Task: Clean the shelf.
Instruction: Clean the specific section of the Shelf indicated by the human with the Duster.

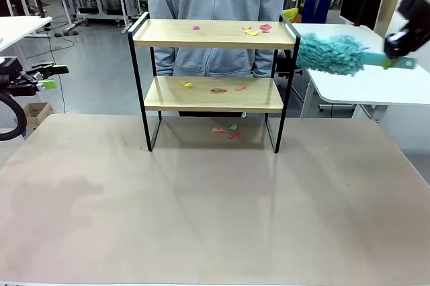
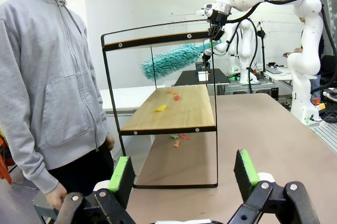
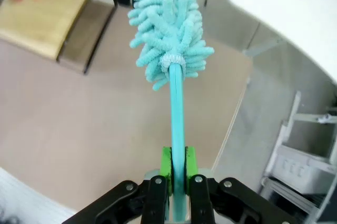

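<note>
The right gripper point(image 3: 178, 165) clamps a fluffy turquoise duster point(image 1: 330, 53); the left gripper point(image 2: 183, 171) gapes empty. A hard sweep might tip the black-framed wooden shelf point(image 1: 213, 33).

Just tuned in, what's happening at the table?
The right tool is shut on a teal duster by its handle, its fluffy head at the right end of the shelf, near the top board. Coloured scraps lie on both boards and the table beneath. The left tool hangs open off to the side. A person stands behind.
</note>
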Action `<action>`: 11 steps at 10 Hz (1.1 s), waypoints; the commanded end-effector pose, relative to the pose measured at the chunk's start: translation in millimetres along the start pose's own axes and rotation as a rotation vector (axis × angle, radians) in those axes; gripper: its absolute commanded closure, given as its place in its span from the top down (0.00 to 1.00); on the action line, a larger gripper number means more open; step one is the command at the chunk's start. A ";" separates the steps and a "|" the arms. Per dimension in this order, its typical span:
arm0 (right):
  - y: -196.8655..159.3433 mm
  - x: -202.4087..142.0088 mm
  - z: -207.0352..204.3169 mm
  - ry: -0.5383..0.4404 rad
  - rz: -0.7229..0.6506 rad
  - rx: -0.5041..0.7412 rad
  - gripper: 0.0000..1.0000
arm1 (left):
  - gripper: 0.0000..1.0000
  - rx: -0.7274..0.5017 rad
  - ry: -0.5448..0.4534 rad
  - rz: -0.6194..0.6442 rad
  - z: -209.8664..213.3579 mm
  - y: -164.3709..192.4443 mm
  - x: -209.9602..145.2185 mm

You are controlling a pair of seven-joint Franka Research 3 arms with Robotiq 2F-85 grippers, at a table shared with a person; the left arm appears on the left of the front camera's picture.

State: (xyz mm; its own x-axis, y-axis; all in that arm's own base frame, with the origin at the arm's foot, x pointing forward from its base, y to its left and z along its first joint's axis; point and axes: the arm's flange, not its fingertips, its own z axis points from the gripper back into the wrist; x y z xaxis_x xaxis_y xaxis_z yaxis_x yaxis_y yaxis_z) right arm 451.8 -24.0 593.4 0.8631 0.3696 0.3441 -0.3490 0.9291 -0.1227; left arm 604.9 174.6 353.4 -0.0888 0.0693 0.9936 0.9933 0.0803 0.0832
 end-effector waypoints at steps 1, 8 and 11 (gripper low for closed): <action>-24.9 -32.7 14.4 0.102 0.151 -0.052 0.13 | 1.00 0.000 0.000 -0.006 0.7 -0.2 2.1; 3.4 -130.7 35.5 0.211 0.731 0.255 0.13 | 1.00 0.000 0.000 -0.006 0.7 -0.2 2.1; 64.7 -129.9 10.0 0.247 0.929 0.331 0.13 | 1.00 0.000 0.000 -0.006 0.7 -0.2 2.1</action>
State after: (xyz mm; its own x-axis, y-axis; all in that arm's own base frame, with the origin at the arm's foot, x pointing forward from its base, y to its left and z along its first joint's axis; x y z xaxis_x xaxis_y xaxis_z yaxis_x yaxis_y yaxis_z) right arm 312.1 -21.8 557.8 0.3096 0.9503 0.0319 -0.9509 0.3095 0.0091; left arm 605.6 174.8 352.7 -0.0889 0.0688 0.9937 0.9933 0.0799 0.0833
